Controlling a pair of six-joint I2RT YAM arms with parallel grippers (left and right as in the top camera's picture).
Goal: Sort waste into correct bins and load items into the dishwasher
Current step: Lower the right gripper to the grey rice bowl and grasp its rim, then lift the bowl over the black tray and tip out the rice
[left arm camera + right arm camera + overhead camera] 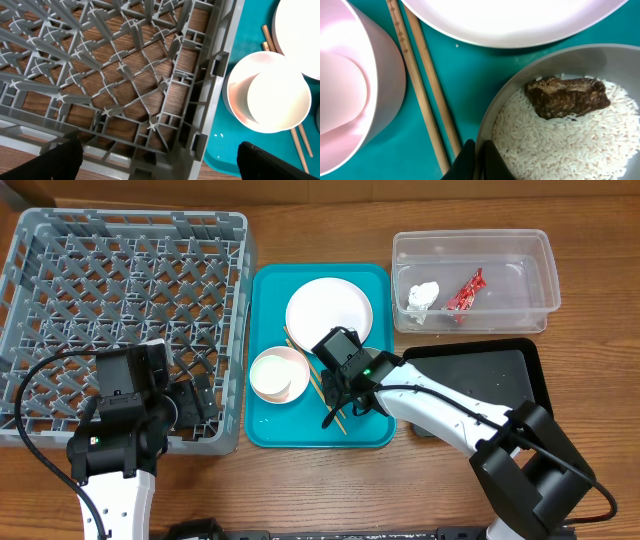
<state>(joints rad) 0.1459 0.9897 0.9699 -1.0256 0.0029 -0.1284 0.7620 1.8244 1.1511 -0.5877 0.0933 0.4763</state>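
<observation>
Your right hand is down over the teal tray, its fingers brought together on the left rim of the grey-green bowl. In the overhead view the arm hides that bowl. White rice covers the bowl's floor and a brown food scrap lies on top of the grains. Just left of the bowl, the chopsticks lie side by side on the tray. A row of small dark marks runs along one stick, too fine for you to read. The white plate sits at the tray's far end. The pale pink bowl stands to the left of the chopsticks with the small white cup nested inside it.

Your left hand hangs with its fingers wide apart over the near right corner of the grey dish rack, holding nothing. The rack stands on the bench, touching the tray's left edge.

At the far right, the clear tub holds the crumpled tissue and the red wrapper. The black tray lies just in front of it
</observation>
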